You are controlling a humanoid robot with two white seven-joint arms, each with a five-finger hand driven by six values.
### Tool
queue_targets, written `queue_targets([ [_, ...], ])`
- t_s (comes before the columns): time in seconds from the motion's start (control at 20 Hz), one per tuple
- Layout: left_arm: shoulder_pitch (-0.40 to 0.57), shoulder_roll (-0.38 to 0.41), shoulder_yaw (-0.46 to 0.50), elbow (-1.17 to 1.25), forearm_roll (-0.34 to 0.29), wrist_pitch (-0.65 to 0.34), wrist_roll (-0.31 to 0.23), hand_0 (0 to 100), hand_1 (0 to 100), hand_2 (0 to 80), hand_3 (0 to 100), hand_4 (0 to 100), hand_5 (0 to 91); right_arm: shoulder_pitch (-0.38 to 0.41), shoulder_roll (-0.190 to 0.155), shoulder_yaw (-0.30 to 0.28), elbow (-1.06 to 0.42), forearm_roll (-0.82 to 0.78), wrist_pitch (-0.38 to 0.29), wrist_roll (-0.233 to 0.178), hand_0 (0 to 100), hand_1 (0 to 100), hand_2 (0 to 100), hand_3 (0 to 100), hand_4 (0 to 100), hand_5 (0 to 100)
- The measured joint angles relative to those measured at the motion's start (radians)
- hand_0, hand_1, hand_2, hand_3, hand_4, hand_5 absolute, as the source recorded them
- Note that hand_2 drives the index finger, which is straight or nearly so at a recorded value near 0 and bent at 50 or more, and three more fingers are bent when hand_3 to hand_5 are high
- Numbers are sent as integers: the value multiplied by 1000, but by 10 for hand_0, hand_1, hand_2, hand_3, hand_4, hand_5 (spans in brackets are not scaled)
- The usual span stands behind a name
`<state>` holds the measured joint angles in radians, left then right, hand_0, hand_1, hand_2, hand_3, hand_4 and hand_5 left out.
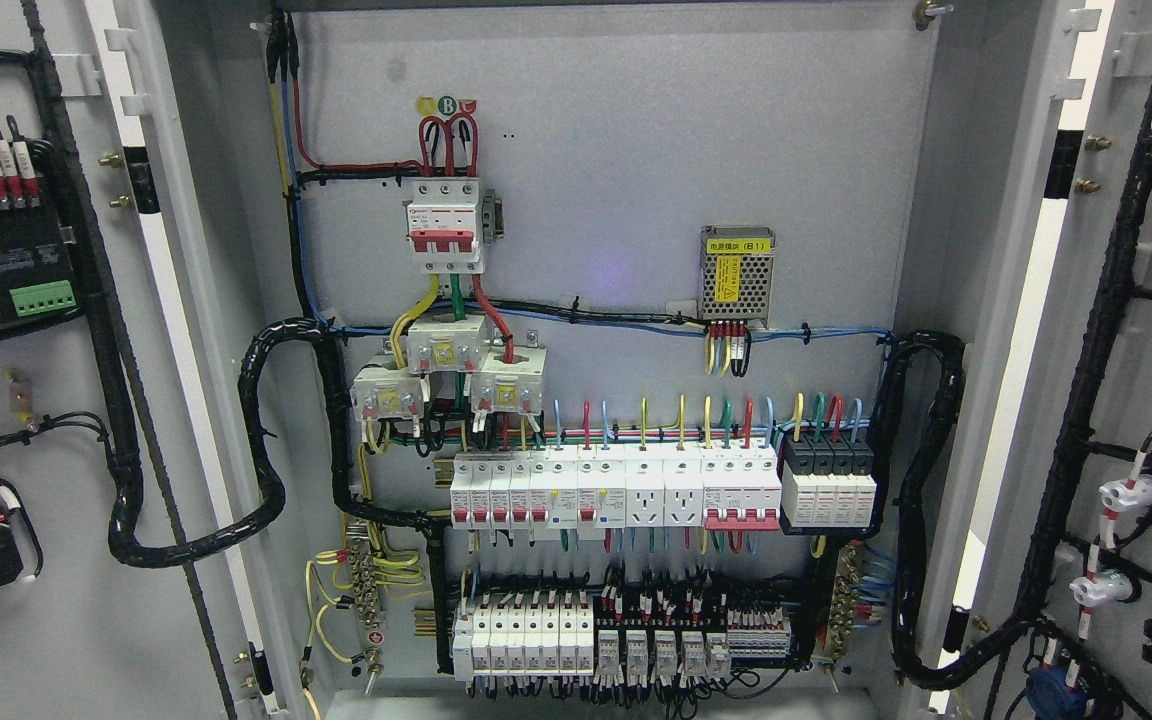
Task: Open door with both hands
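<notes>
An electrical cabinet stands open before me. Its left door [56,420] is swung out to the left, with its inner face, wiring and a green terminal block showing. The right door [1136,330] is swung out to the right, carrying black cable looms and white connectors. Between them the grey back panel [616,150] is fully exposed. Neither of my hands nor any arm shows in the head view.
A red-and-white main breaker [446,225] sits at the upper left of the panel. A small meshed power supply [736,262] is at the right. Rows of breakers [616,490] and terminal blocks [626,640] fill the lower half. Thick black cable bundles [266,440] loop to both doors.
</notes>
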<state>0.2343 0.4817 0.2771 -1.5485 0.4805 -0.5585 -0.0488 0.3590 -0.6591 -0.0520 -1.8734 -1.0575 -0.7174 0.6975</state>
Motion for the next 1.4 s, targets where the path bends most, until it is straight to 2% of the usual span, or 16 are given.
queue_targets([
  [0.2, -3, -1, -28, -18, -2, -3, 1, 0, 0, 0, 0, 43, 0, -3, 18, 50, -8, 52, 0, -36, 0, 0, 0, 0, 0, 0],
  [0.5, -2, -2, -93, -45, -7, -4, 2, 0, 0, 0, 0, 44, 0, -6, 64, 121, -11, 102, 7, -142, 0, 0, 0, 0, 0, 0],
  [0.65, 3, -4, -139, -56, -28, -4, 4, 0, 0, 0, 0, 44, 0, -2, 93, 156, -7, 131, 7, -173, 0, 0, 0, 0, 0, 0],
  [1.0, 56, -31, -242, -71, -119, -8, 8, 0, 0, 0, 0, 44, 0, 22, 162, 236, 18, 240, 8, -186, 0, 0, 0, 0, 0, 0],
  [1.4, 159, -108, -348, -68, -254, 49, 13, 0, 0, 0, 0, 43, 0, 77, 226, 314, 87, 287, 9, -187, 0, 0, 0, 0, 0, 0],
])
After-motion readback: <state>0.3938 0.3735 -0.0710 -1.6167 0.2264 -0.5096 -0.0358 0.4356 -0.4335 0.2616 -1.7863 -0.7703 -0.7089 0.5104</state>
